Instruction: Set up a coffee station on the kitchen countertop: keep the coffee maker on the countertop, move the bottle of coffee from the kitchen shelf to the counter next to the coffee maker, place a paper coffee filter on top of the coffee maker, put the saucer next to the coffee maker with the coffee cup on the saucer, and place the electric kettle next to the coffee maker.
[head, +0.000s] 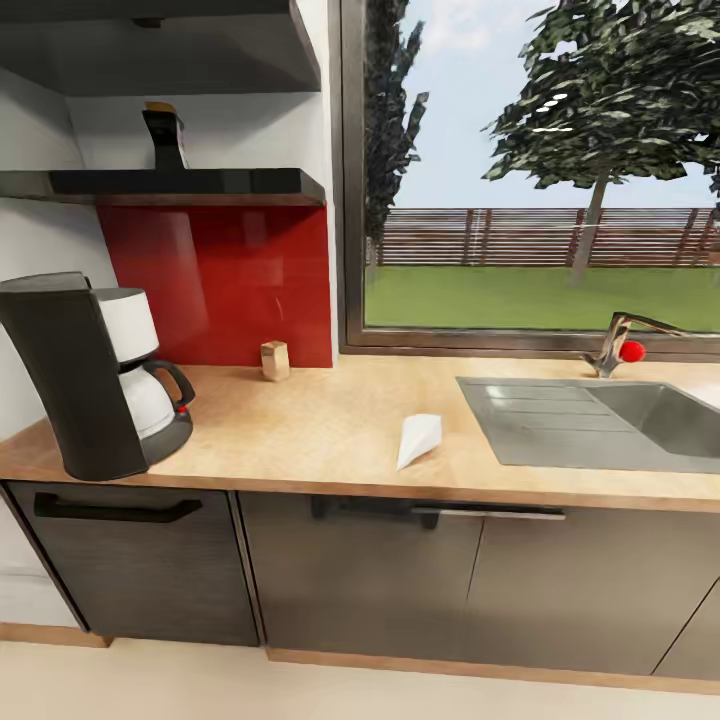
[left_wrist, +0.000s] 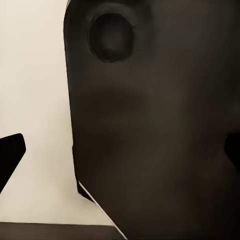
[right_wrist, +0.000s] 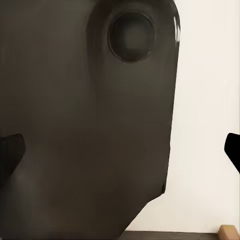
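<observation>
paper coffee filter (head: 418, 440) lies on countertop (head: 320, 420) beside sink (head: 600, 420)

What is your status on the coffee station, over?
Gripper states unclear from wrist views. Tall dark grey coffee maker on light wood countertop; white paper cone filter beside the sink; dark coffee bottle on glossy black shelf. Nothing blocking.

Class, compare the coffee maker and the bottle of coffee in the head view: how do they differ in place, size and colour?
The coffee maker stands on the countertop at its left end; the bottle of coffee stands higher, on the kitchen shelf. The coffee maker looks far bigger than the bottle. The coffee maker has white parts, a basket and carafe; the bottle looks nearly all dark with a brownish lid. Both stand upright.
</observation>
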